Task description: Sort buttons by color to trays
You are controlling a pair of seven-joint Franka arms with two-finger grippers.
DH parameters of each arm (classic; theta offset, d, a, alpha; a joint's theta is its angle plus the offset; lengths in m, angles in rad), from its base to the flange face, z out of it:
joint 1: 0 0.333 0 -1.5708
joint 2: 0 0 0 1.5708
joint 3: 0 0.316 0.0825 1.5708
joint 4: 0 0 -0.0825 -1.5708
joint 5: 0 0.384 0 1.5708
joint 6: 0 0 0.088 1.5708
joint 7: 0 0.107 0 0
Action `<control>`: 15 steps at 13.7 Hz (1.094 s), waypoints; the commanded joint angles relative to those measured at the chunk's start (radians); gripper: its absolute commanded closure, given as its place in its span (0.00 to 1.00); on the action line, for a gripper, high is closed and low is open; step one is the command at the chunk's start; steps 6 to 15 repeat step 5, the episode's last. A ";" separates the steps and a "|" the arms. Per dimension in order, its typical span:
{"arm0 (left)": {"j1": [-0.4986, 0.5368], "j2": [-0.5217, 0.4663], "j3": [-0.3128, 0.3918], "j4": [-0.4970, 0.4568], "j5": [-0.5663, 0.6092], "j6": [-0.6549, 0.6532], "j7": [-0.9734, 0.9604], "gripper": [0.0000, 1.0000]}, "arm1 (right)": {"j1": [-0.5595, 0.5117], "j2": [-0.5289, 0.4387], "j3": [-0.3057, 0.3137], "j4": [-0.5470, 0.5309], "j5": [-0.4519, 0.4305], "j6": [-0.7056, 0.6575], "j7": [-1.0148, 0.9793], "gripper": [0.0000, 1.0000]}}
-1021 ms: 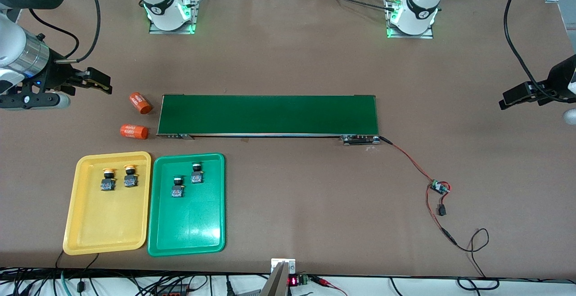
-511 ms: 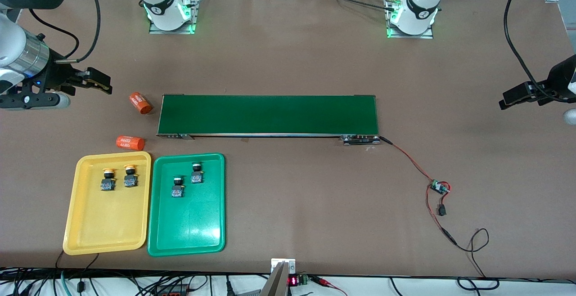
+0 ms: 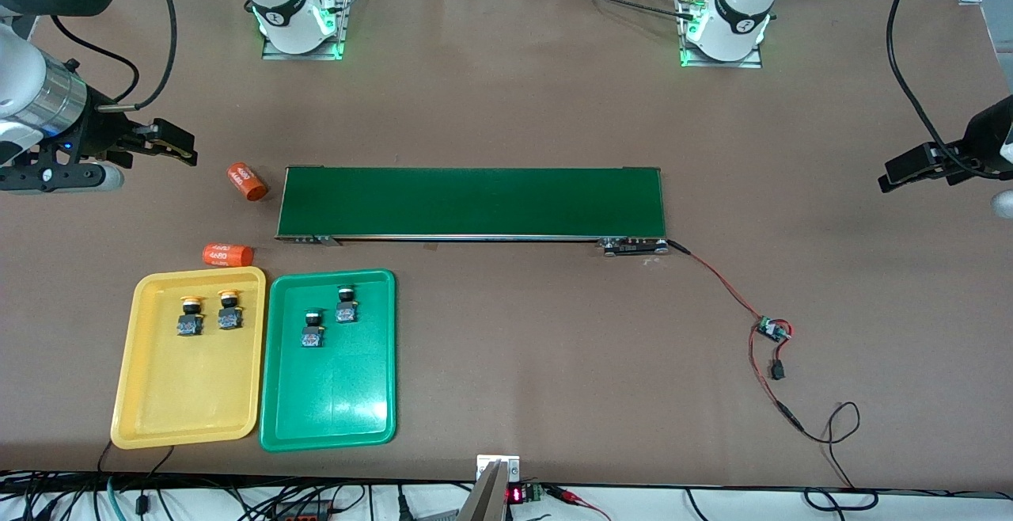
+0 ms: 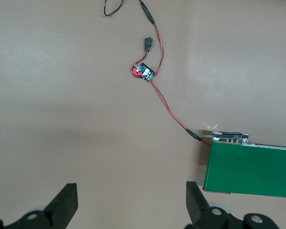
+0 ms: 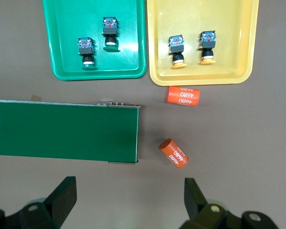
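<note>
Two buttons with yellow caps [image 3: 189, 317] [image 3: 229, 311] lie in the yellow tray [image 3: 190, 394]. Two green-capped buttons [image 3: 313, 329] [image 3: 346, 306] lie in the green tray [image 3: 332, 402] beside it. The right wrist view shows the same: yellow-capped buttons [image 5: 176, 47] [image 5: 207, 44] in the yellow tray [image 5: 200, 80], green-capped buttons [image 5: 86, 49] [image 5: 110, 29] in the green tray [image 5: 97, 75]. My right gripper [image 3: 186, 149] [image 5: 128, 195] hangs open and empty over bare table by the belt's end. My left gripper [image 3: 890, 176] [image 4: 132, 200] waits open and empty over the table's other end.
A long dark green conveyor belt [image 3: 471, 202] crosses the middle. Two orange cylinders lie off its end: one [image 3: 248, 180] beside the belt, one [image 3: 228, 255] against the yellow tray's rim. A small circuit board [image 3: 772, 329] with red and black wires lies toward the left arm's end.
The orange cylinder closer to the yellow tray has rolled toward the front camera, up to the tray's rim. Both arms have stayed still.
</note>
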 commanded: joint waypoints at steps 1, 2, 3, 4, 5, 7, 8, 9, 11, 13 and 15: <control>0.005 -0.013 -0.001 -0.010 0.011 -0.005 0.014 0.00 | -0.005 0.009 0.006 0.020 0.013 -0.007 -0.003 0.00; 0.005 -0.013 -0.001 -0.010 0.013 -0.007 0.011 0.00 | -0.005 0.009 0.006 0.020 0.012 -0.009 -0.004 0.00; 0.005 -0.013 -0.001 -0.010 0.013 -0.007 0.006 0.00 | -0.005 0.009 0.006 0.020 0.012 -0.007 -0.004 0.00; 0.005 -0.013 -0.001 -0.010 0.013 -0.008 0.004 0.00 | -0.005 0.009 0.006 0.020 0.012 -0.007 -0.006 0.00; 0.005 -0.013 -0.001 -0.010 0.013 -0.008 0.004 0.00 | -0.005 0.007 0.006 0.019 0.007 -0.007 -0.007 0.00; 0.005 -0.013 -0.001 -0.010 0.013 -0.008 0.004 0.00 | -0.005 0.007 0.006 0.019 0.007 -0.007 -0.007 0.00; 0.005 -0.013 -0.001 -0.010 0.013 -0.008 0.004 0.00 | -0.005 0.007 0.006 0.019 0.007 -0.007 -0.007 0.00; 0.005 -0.013 -0.001 -0.010 0.013 -0.008 0.004 0.00 | -0.005 0.007 0.006 0.019 0.007 -0.007 -0.007 0.00; 0.005 -0.013 -0.001 -0.010 0.013 -0.008 0.004 0.00 | -0.005 0.007 0.006 0.019 0.007 -0.007 -0.007 0.00; 0.005 -0.013 -0.001 -0.010 0.013 -0.008 0.004 0.00 | -0.005 0.007 0.006 0.019 0.007 -0.007 -0.007 0.00; 0.005 -0.013 -0.001 -0.010 0.013 -0.008 0.004 0.00 | -0.005 0.007 0.006 0.019 0.007 -0.007 -0.007 0.00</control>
